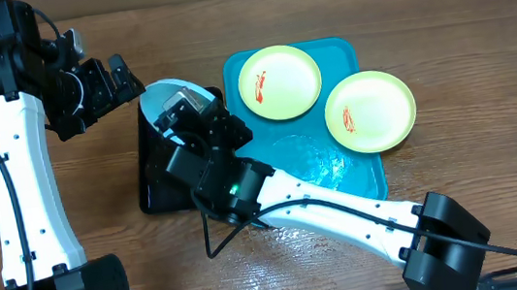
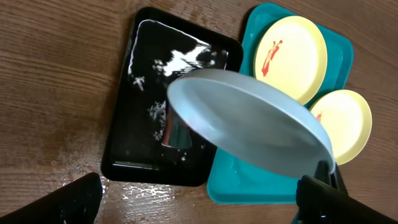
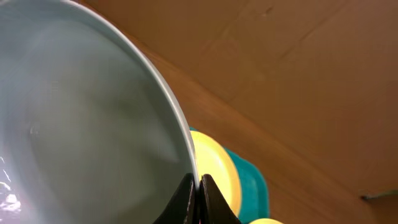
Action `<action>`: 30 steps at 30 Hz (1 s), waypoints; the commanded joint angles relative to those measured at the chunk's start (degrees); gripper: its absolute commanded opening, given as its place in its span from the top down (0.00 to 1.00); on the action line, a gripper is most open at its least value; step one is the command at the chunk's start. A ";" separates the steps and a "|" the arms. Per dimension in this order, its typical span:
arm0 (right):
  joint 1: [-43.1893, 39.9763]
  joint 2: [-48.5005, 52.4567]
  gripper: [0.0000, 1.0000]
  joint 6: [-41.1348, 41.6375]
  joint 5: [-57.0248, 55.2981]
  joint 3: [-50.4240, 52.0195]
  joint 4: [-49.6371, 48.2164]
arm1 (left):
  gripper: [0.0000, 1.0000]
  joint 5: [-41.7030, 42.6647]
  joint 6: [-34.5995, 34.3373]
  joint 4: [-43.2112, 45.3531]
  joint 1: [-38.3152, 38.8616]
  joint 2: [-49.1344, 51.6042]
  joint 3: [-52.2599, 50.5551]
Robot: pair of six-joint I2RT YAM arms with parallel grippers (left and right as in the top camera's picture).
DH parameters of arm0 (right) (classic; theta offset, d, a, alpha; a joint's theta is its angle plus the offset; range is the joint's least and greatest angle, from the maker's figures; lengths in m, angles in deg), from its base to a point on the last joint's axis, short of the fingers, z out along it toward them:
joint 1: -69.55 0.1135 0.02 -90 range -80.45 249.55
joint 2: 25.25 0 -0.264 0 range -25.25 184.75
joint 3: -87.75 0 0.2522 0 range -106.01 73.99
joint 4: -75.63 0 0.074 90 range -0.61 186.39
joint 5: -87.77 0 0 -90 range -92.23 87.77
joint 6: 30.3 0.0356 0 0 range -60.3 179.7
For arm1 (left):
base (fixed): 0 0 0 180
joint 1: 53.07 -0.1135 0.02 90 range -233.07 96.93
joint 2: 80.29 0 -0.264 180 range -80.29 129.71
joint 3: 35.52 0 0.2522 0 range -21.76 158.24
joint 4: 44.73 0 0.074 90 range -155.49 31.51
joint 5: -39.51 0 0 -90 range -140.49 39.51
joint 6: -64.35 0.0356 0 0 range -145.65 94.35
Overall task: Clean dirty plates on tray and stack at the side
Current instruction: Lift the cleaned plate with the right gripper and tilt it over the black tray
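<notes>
Pale plate [image 2: 249, 124] pinched at its rim by right gripper [image 3: 198, 196], tilted above black tray [image 2: 134, 134] — left gripper [image 1: 113, 81] spread wide, holding nothing.

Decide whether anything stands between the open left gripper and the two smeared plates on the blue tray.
Yes. The right gripper holds a third plate tilted above the black tray. That plate and gripper sit between the left gripper and the smeared plates.

No text, label, brand or number is readable in any view — red marks on the plates [image 1: 279, 81] are smears only.
</notes>
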 commanded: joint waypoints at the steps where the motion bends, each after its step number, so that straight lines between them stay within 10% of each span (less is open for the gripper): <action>1: -0.22 -2.64 0.96 -2.05 -4.07 -1.49 -0.52 | 0.00 -0.24 1.31 0.04 0.04 -1.07 1.14; 30: -0.28 -2.64 0.96 -2.03 -4.02 -1.46 -1.81 | 0.00 -0.24 1.31 0.04 0.04 -1.07 1.14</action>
